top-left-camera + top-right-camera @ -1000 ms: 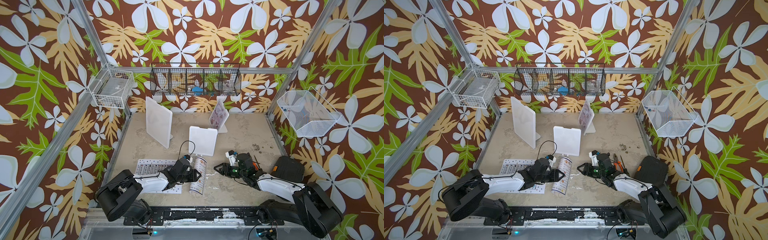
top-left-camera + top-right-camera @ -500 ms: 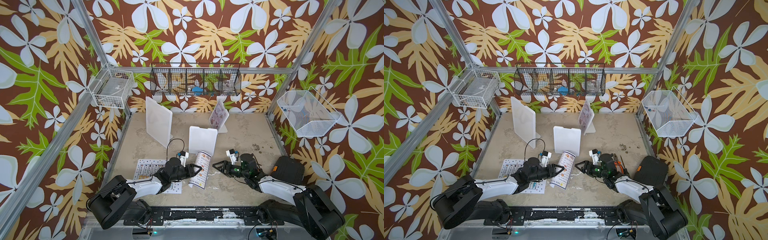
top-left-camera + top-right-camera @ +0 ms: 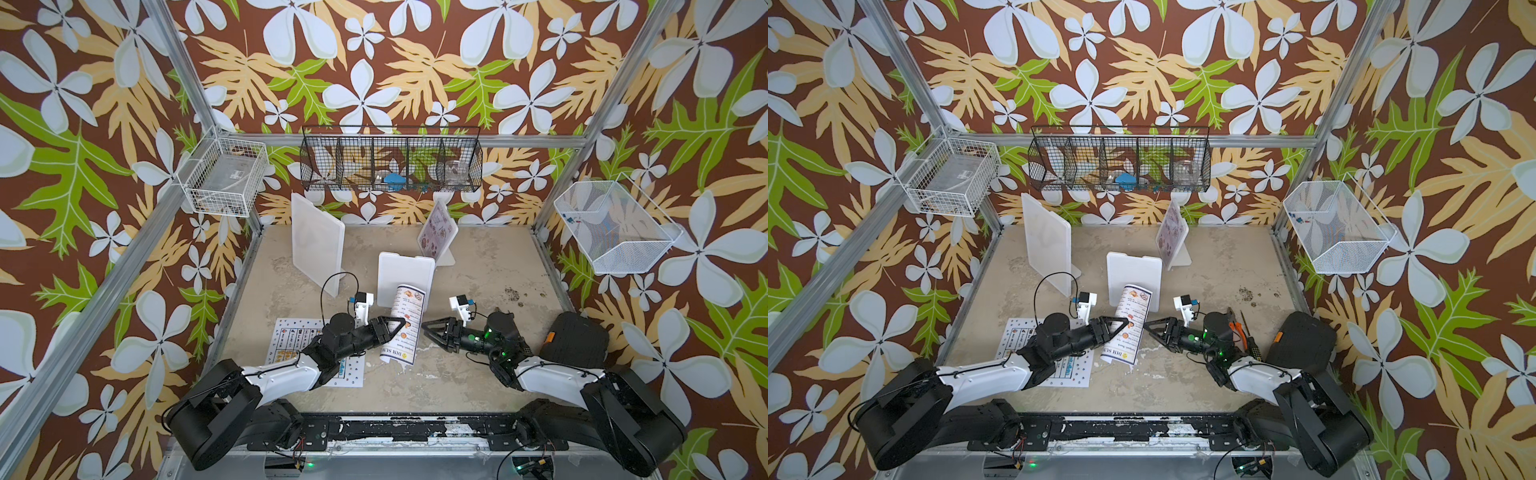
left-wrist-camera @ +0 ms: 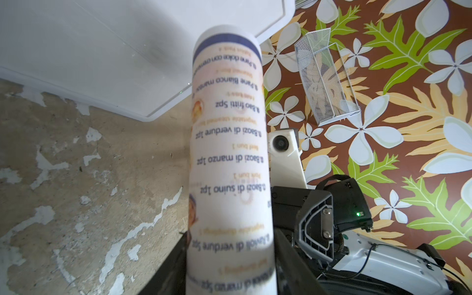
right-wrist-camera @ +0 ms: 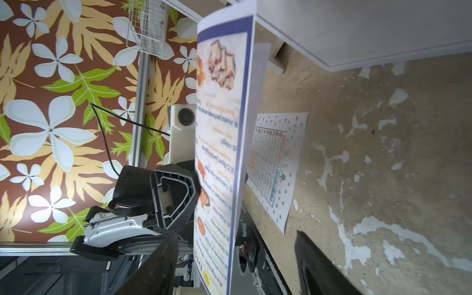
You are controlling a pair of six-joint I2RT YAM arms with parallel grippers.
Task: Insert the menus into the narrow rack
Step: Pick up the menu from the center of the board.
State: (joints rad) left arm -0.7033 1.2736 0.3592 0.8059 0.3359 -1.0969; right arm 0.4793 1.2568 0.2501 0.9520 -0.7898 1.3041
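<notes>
left gripper [image 3: 394, 327]: mine, clamped on the dim sum inn menu [image 3: 406, 316], with a finger on each side of the sheet in the left wrist view.
menu shape: curled into a loose roll. the title end is nearest my base and low by the table [image 3: 478, 266]. the far end rises toward the small white panel [image 3: 405, 268].
menu and panel: the roll's far end overlaps the panel's lower edge in both top views. i cannot tell whether they touch.
right gripper [image 3: 427, 331]: mine, jaws spread wide and holding nothing, with the tips pointing at the roll's side, just beside it.
right wrist view: the sheet's blue-bordered edge hangs in the gap between my two fingers. contact looks unlikely, but the blur leaves it unsure.
dotted-border menu [image 3: 287, 341]: flat on the table, partly under my left arm and beside the roll.
pinkish menu [image 3: 434, 232]: upright in a white holder at the back, well apart from both grippers.
</notes>
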